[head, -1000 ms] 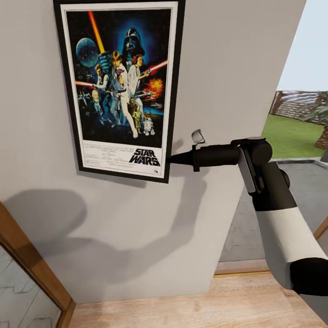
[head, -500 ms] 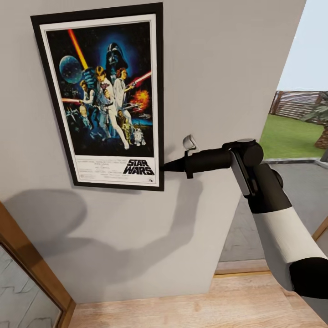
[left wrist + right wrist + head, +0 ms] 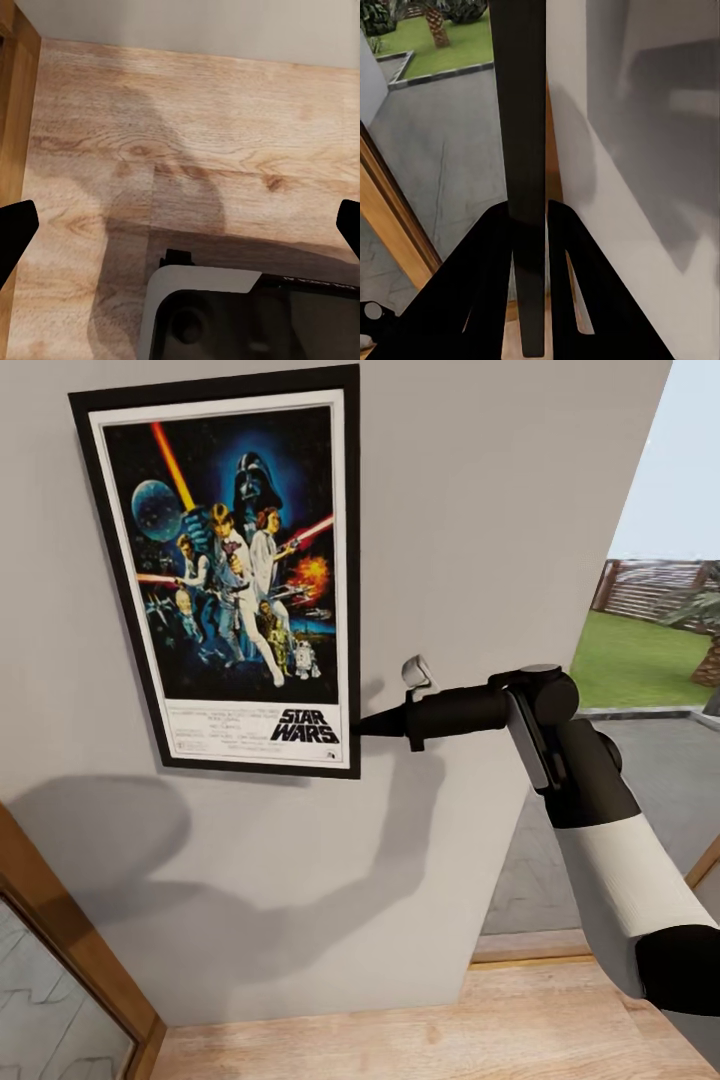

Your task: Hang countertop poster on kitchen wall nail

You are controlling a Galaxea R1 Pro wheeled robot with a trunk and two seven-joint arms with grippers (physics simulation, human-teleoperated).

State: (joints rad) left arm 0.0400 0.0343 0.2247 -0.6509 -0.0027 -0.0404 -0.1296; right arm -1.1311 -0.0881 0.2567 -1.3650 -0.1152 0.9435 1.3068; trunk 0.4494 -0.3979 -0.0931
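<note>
The poster [image 3: 235, 575] stands upright and flat against the pale grey wall [image 3: 480, 510], its "STAR WARS" logo at the bottom. My right gripper [image 3: 362, 725] reaches in from the right and is shut on the black frame's lower right edge. In the right wrist view that frame edge [image 3: 526, 150] runs as a dark bar between the two fingers [image 3: 487, 285]. My left gripper [image 3: 180, 225] hangs open over the wood floor, nothing between its fingertips. The wall nail is hidden and the kitchen countertop is out of view.
A wood door frame [image 3: 60, 920] with glass stands at the lower left. Right of the wall's corner, an opening leads onto grey paving [image 3: 650, 790] and a lawn [image 3: 640, 655]. Wood floor [image 3: 420, 1040] runs along the wall's foot. My base [image 3: 247, 315] is below the left gripper.
Over the first half second the poster and my right gripper shifted left and a little down along the wall. Since then nothing has visibly moved.
</note>
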